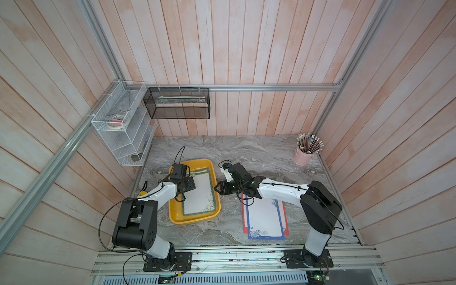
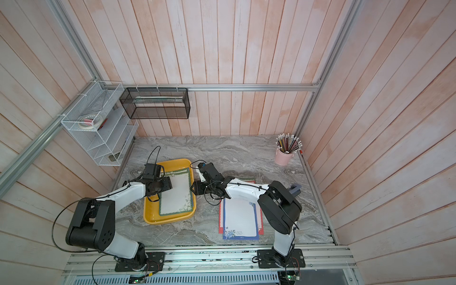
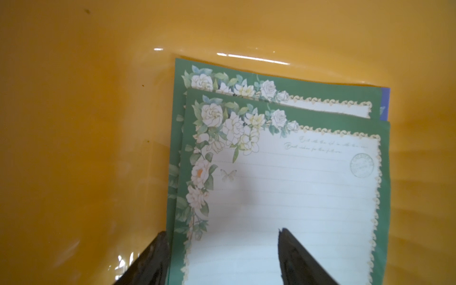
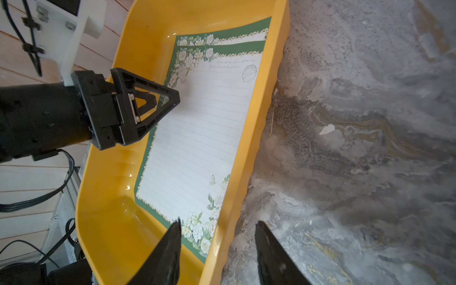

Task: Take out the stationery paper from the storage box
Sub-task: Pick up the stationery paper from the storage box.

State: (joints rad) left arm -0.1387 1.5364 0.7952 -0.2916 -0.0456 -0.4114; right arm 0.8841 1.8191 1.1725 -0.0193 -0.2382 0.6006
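The yellow storage box [image 1: 177,217] [image 2: 153,217] lies left of centre on the table. It holds a stack of green-bordered stationery paper [image 1: 201,195] [image 3: 296,185] [image 4: 197,128]. My left gripper [image 1: 189,184] [image 3: 222,232] [image 4: 172,98] hangs open over the stack's left edge. One finger is over the box floor [image 3: 74,123], the other over the top sheet. My right gripper [image 1: 216,188] [image 4: 218,222] is open astride the box's right wall [image 4: 246,153], one finger inside, one outside. Neither grips anything.
A blue-bordered sheet on red-bordered ones [image 1: 265,217] [image 2: 240,217] lies flat on the marble table under the right arm. A pink cup of pencils [image 1: 303,155] stands at the back right. A white wire rack [image 1: 123,128] and a black mesh basket [image 1: 176,103] hang on the walls.
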